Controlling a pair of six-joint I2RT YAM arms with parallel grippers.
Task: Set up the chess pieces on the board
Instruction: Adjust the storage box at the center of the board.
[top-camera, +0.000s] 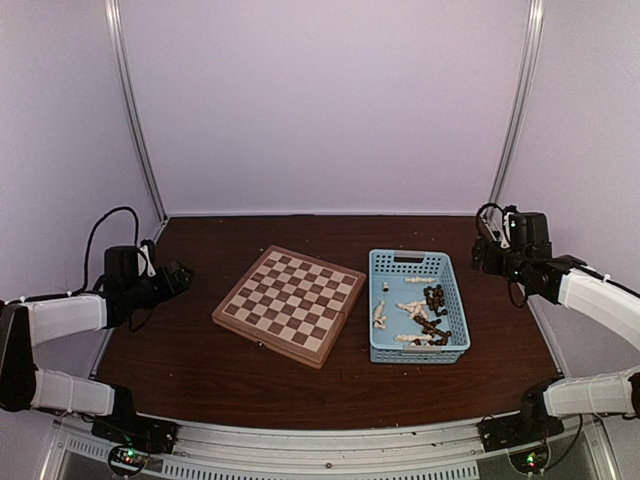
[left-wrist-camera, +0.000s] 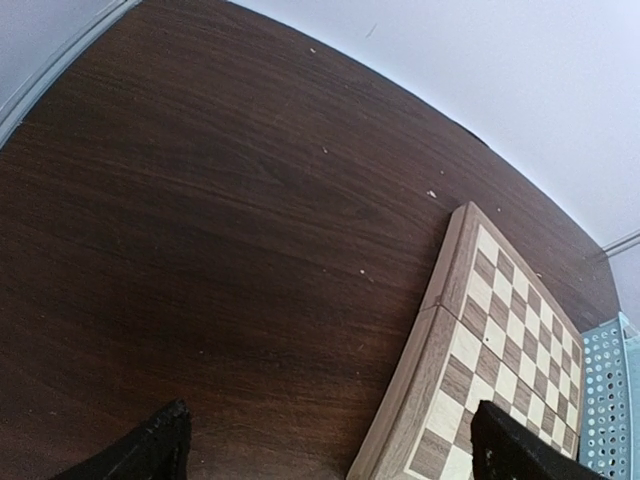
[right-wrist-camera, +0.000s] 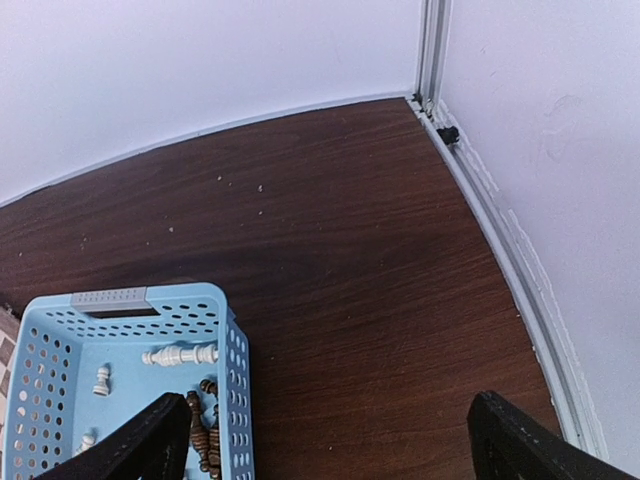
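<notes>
Left gripper (top-camera: 178, 272), right gripper (top-camera: 487, 257) gape empty; light, slick chess pieces (top-camera: 420, 310) in basket (top-camera: 415, 262) beside board (top-camera: 290, 303) likely need waist pinches.

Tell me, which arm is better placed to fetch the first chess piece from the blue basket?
Probably the right. The chess pieces lie in the blue basket, right of the chessboard and nearer the right gripper; both grippers are open. The left gripper would have to reach across the chessboard.

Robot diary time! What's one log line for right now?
stage: not started | chess pieces: in blue basket | board: bare | left gripper: open, empty | right gripper: open, empty
</notes>
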